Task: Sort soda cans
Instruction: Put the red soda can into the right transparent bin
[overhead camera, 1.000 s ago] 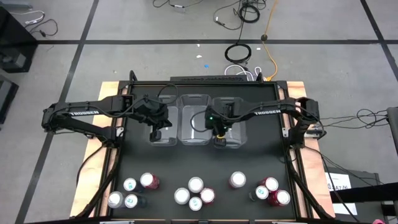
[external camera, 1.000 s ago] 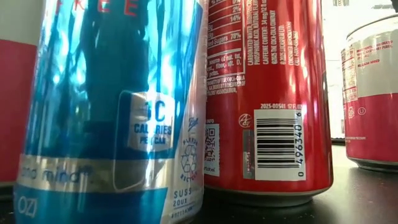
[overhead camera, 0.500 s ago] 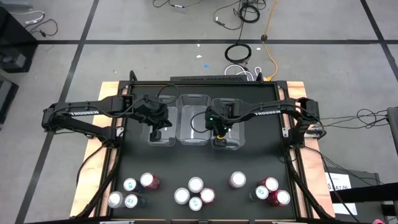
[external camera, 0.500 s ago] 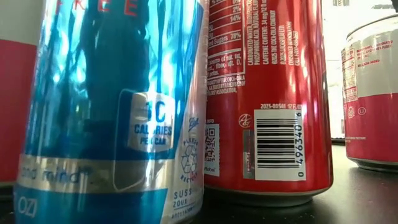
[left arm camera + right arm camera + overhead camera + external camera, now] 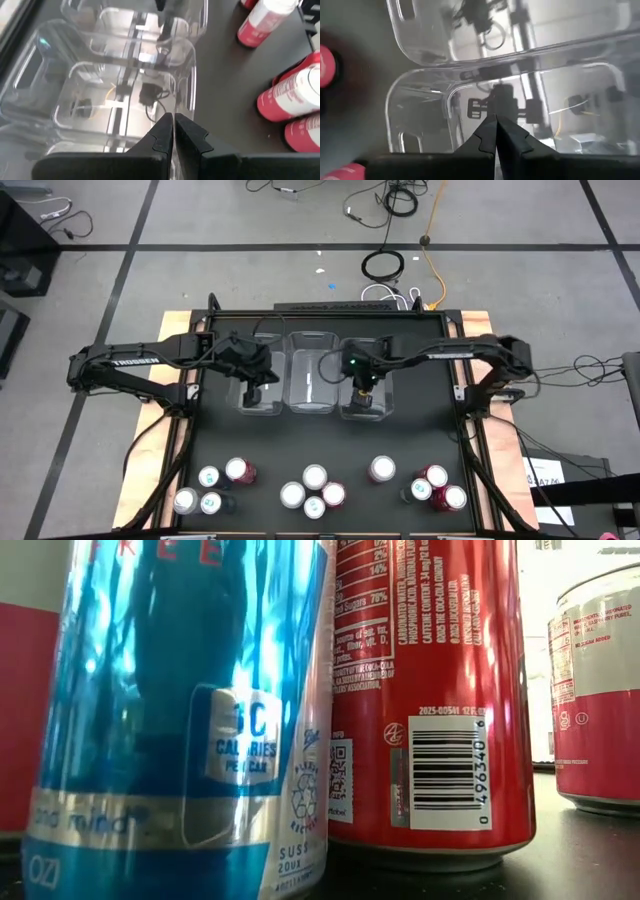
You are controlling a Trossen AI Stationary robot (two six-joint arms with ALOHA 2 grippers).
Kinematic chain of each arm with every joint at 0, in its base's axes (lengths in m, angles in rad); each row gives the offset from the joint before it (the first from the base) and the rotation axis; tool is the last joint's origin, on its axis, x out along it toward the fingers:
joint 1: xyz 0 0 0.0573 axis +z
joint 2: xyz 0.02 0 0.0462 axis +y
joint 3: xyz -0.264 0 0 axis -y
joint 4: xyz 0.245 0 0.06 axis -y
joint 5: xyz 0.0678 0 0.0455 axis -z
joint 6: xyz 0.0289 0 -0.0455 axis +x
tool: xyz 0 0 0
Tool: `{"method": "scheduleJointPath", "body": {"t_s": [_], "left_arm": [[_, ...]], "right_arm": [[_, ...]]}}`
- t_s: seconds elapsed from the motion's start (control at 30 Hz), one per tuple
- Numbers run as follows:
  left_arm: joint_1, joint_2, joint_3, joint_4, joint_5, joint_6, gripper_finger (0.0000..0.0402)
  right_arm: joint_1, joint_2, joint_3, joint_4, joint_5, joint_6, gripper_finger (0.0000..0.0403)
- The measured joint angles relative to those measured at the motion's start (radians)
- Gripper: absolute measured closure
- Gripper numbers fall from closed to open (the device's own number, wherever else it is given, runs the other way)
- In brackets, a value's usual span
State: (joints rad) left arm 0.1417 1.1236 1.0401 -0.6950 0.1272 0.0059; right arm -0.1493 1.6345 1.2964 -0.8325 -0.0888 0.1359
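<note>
Several soda cans stand upright along the table's near edge: a left cluster [image 5: 211, 488], a middle cluster [image 5: 314, 492], a single can [image 5: 381, 470] and a right cluster [image 5: 438, 488]. The low view shows a silver-blue can [image 5: 180, 720] and a red can [image 5: 430, 690] up close. My left gripper [image 5: 256, 387] is shut above the left clear bin [image 5: 262, 380]; its tips [image 5: 173, 120] lie over that bin's rim. My right gripper [image 5: 365, 392] is shut above the right clear bin [image 5: 366, 402], tips [image 5: 496, 122] together.
Three clear plastic bins sit side by side at the table's far middle, the middle bin [image 5: 312, 380] between the two grippers. Bare black tabletop [image 5: 310, 440] lies between the bins and the cans. A raised frame edges the table, and cables lie on the floor beyond.
My right arm has shifted toward the table's right, carrying its shut gripper from the right bin's left part to over its middle. The left arm and the cans have kept still.
</note>
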Motion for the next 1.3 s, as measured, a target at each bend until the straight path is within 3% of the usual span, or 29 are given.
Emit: {"method": "scheduleJointPath", "body": {"t_s": [0.27,0.5,0.7,0.97,1.3], "left_arm": [[0.000,0.000,0.000,0.062,0.000,0.000,0.0375],[0.000,0.000,0.000,0.096,-0.009,-0.001,0.0375],[0.000,0.000,0.000,0.097,-0.008,-0.014,0.0375],[0.000,0.000,0.000,0.158,-0.007,-0.086,0.0375],[-0.045,0.000,0.000,0.264,-0.007,-0.189,0.0375]], "right_arm": [[0.014,-0.172,0.000,-0.062,0.114,0.161,0.0403],[0.109,-0.301,-0.013,-0.061,0.231,0.308,0.0403],[0.227,-0.443,-0.175,0.059,0.347,0.471,0.0403],[0.329,-0.610,-0.411,0.277,0.373,0.604,0.0403],[0.514,-0.723,-0.471,0.240,0.507,0.747,0.0403]]}}
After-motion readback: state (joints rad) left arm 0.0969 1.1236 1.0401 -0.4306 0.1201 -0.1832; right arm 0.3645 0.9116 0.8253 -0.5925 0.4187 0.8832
